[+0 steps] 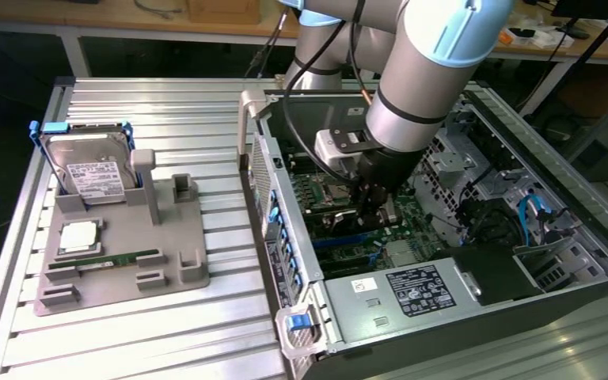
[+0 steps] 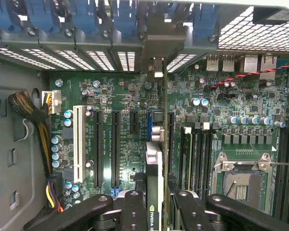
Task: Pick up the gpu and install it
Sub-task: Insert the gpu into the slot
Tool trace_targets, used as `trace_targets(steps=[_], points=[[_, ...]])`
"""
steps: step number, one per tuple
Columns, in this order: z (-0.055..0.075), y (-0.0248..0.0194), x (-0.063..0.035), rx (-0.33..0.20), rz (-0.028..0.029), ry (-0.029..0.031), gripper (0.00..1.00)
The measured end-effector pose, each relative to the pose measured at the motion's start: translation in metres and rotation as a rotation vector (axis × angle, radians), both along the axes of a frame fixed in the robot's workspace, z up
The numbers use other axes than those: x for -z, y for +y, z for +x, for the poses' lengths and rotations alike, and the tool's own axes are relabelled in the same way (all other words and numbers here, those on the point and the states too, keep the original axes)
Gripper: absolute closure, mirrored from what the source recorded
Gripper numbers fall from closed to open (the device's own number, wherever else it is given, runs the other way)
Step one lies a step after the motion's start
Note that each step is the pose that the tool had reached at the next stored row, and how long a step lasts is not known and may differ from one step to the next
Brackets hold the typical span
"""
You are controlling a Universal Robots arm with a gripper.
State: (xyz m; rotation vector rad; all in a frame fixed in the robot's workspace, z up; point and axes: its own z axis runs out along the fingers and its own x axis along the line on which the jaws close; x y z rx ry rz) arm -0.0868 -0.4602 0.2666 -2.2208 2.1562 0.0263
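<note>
In the wrist view the gpu (image 2: 154, 166) stands edge-on between my fingers (image 2: 134, 209), a thin dark card with a dark label strip. It runs over the motherboard (image 2: 120, 96) toward the rear slot openings, where its silver bracket (image 2: 154, 65) meets the case wall. My gripper (image 2: 155, 204) is shut on the card's near end. The card lies in line with a black expansion slot; whether it is seated I cannot tell. From the exterior view, my gripper (image 1: 374, 212) reaches deep inside the open computer case (image 1: 294, 237), just above the motherboard.
On the table at the exterior view's left, a grey fixture (image 1: 177, 269) holds a hard drive (image 1: 91, 170), a memory stick (image 1: 119, 259) and a processor chip (image 1: 79, 237). Inside the case are the power supply (image 1: 420, 289), a white slot (image 2: 78, 144), a cable bundle (image 2: 31, 113) and the processor socket (image 2: 243, 185).
</note>
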Motion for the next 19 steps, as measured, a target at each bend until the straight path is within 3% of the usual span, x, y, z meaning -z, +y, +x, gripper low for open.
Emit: trace_targets(steps=[7, 19], points=[[0.0004, 0.0, 0.0002, 0.0, 0.0029, 0.0003, 0.73], [0.0003, -0.0016, 0.0003, 0.012, 0.0027, 0.0005, 0.73]])
